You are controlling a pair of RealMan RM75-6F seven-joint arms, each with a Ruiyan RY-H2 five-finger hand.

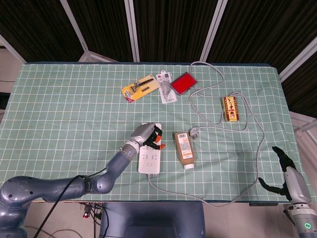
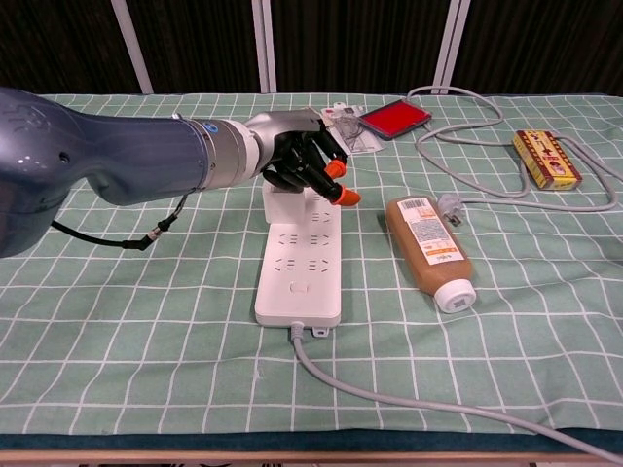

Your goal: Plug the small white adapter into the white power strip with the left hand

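Tabletop (image 1: 59,99) w/ green cloth, white grid. Behind it dark panels (image 1: 168,29) split by white frame bars (image 1: 131,29). Pale floor (image 1: 10,64) at left edge. Even light.

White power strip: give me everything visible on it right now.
The white power strip is a long, flat rectangular block that looks like plastic, lying flat on the green checked tablecloth. Rows of socket slots show on its near half. A grey cable leaves its near end. The left hand covers its far end, over a small white adapter standing there. The brown bottle lies beside it, apart.
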